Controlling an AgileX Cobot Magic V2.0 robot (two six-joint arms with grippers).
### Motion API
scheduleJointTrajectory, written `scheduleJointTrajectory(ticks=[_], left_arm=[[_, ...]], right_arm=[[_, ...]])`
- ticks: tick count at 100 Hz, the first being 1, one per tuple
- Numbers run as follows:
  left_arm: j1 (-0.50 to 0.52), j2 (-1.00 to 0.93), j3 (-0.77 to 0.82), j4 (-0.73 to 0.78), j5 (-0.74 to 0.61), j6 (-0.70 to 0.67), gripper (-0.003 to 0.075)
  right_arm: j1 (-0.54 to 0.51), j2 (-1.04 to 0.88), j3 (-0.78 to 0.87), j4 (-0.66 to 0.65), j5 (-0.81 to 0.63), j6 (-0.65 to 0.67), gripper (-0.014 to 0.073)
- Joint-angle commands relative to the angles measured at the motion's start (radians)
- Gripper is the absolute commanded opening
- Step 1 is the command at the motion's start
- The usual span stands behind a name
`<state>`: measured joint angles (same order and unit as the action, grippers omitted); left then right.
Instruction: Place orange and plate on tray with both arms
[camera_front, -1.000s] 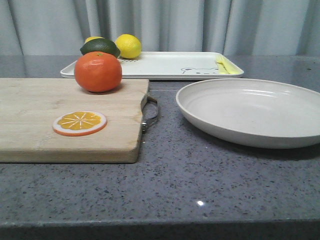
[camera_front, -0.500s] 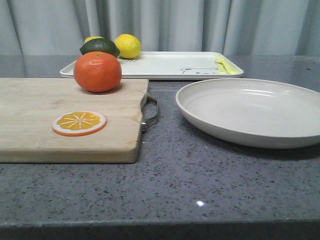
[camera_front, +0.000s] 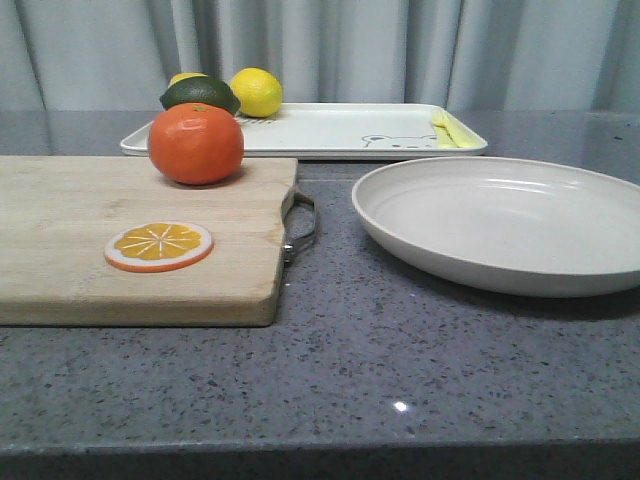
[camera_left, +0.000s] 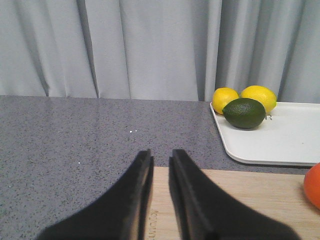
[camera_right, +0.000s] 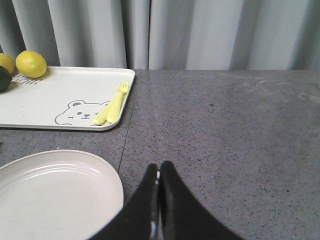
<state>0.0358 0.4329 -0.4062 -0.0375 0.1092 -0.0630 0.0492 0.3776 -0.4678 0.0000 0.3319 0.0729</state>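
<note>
Nothing is gripped yet. The orange (camera_front: 196, 144) sits on the far edge of the wooden cutting board (camera_front: 60, 240), at about ten o'clock from the middle of the front view, with an orange slice (camera_front: 159, 246) nearer the camera on the same board. The plate (camera_front: 505, 222) rests on the counter (camera_front: 400, 380) at three o'clock, just beside the board's metal handle (camera_front: 300, 225). The tray (camera_front: 340, 130) lies beyond both, at twelve o'clock, already carrying a lemon (camera_front: 257, 92), a dark green lime (camera_front: 200, 95), another yellow fruit half hidden behind the lime, and a yellow fork (camera_right: 114, 105) near the bear drawing.

The left pincer (camera_left: 161, 162) hovers over the board's edge with its fingers nearly together, only a slim gap between them, grasping nothing. The right pincer (camera_right: 159, 172) is clenched, fingers touching, held well above the counter.

Risks, as I judge them: both pincers must spread before any grasp, or they will merely shove things. The round, glossy orange could roll off the board if nudged. The shallow plate offers only a rim to pinch and could tilt or slip. The tray's free space is limited, so the plate may land on the fork or knock the fruit.
</note>
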Motion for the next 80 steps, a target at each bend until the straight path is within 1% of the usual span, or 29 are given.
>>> scheduleJointTrajectory(ticks=[1,3,8,13,33,44,49,62,80], left_arm=[[0.001,0.049,-0.061,0.008,-0.084,-0.002,0.0349],[0.001,0.059,-0.069,0.008,-0.084,-0.002,0.0389],[0.001,0.085,-0.086,0.008,-0.084,-0.002,0.0463],[0.001,0.111,-0.105,0.008,-0.084,-0.002,0.0504],[-0.001,0.241,-0.201,0.008,-0.079,-0.002,0.0512],[-0.028,0.328,-0.269,0.008,-0.069,-0.002,0.0526],[-0.051,0.37,-0.3,0.008,-0.056,-0.002,0.0544],[-0.137,0.483,-0.385,0.008,-0.013,-0.002,0.0624],[-0.288,0.653,-0.524,0.006,0.083,-0.002,0.0631]], right_arm=[[-0.002,0.015,-0.036,0.0,-0.078,0.001,-0.0059],[-0.002,0.015,-0.036,0.0,-0.078,0.001,-0.0059],[-0.002,0.015,-0.036,0.0,-0.078,0.001,-0.0059],[-0.002,0.015,-0.036,0.0,-0.078,0.001,-0.0059],[-0.002,0.015,-0.036,0.0,-0.079,0.001,-0.0059],[-0.002,0.015,-0.036,0.0,-0.079,0.001,-0.0059],[-0.002,0.015,-0.036,0.0,-0.079,0.001,-0.0059],[-0.002,0.015,-0.036,0.0,-0.083,0.001,-0.0059],[-0.002,0.015,-0.036,0.0,-0.085,0.001,-0.0059]])
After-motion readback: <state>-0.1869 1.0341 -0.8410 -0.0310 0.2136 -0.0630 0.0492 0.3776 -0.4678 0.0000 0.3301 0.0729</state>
